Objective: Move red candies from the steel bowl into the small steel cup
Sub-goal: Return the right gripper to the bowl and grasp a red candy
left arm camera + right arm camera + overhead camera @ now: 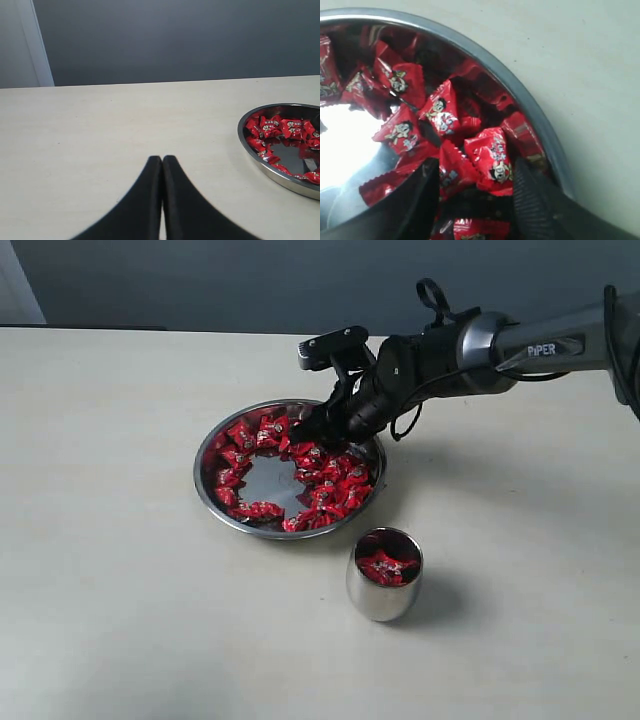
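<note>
**A:** From the side, can you see the right gripper (325,428) tips?

**B:** No. They are lost, dark on dark, among the candies (335,485) under them. Its arm (540,345) runs off the picture's right edge.

**A:** And its wrist camera?

**B:** The frame crops both fingers (535,200). They cover parts of the wrappers between them, so I cannot tell whether a pad touches one. The bowl (520,90) rim leaves the frame at both ends.

**A:** The left gripper (162,161)?

**B:** Cropped at its base, and the bowl ahead of it is cut too.

**A:** The cup (380,602)?

**B:** Its wall hides all but the top candies.
</note>
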{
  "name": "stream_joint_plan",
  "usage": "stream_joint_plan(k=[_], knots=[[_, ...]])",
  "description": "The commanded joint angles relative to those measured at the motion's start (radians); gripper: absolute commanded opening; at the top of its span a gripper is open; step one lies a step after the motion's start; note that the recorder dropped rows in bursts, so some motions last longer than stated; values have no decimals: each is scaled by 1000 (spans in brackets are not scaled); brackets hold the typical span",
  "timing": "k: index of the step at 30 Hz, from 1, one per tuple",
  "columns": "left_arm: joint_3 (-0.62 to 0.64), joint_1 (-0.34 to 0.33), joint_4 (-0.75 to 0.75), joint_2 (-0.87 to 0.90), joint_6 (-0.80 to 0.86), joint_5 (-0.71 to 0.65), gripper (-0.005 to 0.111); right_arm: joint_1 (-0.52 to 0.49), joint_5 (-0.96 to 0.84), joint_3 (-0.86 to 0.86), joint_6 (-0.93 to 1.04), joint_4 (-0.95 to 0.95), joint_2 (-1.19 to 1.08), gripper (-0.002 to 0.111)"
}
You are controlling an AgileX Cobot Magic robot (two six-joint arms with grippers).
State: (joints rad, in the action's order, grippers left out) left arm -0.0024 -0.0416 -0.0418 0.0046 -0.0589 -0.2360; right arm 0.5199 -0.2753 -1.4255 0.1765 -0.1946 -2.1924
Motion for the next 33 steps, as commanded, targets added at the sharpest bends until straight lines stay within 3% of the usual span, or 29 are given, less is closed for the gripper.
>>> stream_joint_plan(k=[1, 24, 26, 31, 33], knots=[[2, 6, 3, -5, -2, 4, 0, -7, 11, -5, 2, 12, 0, 45], [2, 6, 3, -5, -2, 4, 0, -7, -22, -7, 3, 10, -33, 44], [2, 6, 3, -5, -2, 4, 0, -7, -25, -17, 3, 10, -33, 36], [2, 6, 3, -5, -2, 4, 0, -7, -48, -54, 3, 10, -33, 1], [2, 6, 3, -5, -2, 4, 0, -7, -70, -70, 3, 10, -29, -1]])
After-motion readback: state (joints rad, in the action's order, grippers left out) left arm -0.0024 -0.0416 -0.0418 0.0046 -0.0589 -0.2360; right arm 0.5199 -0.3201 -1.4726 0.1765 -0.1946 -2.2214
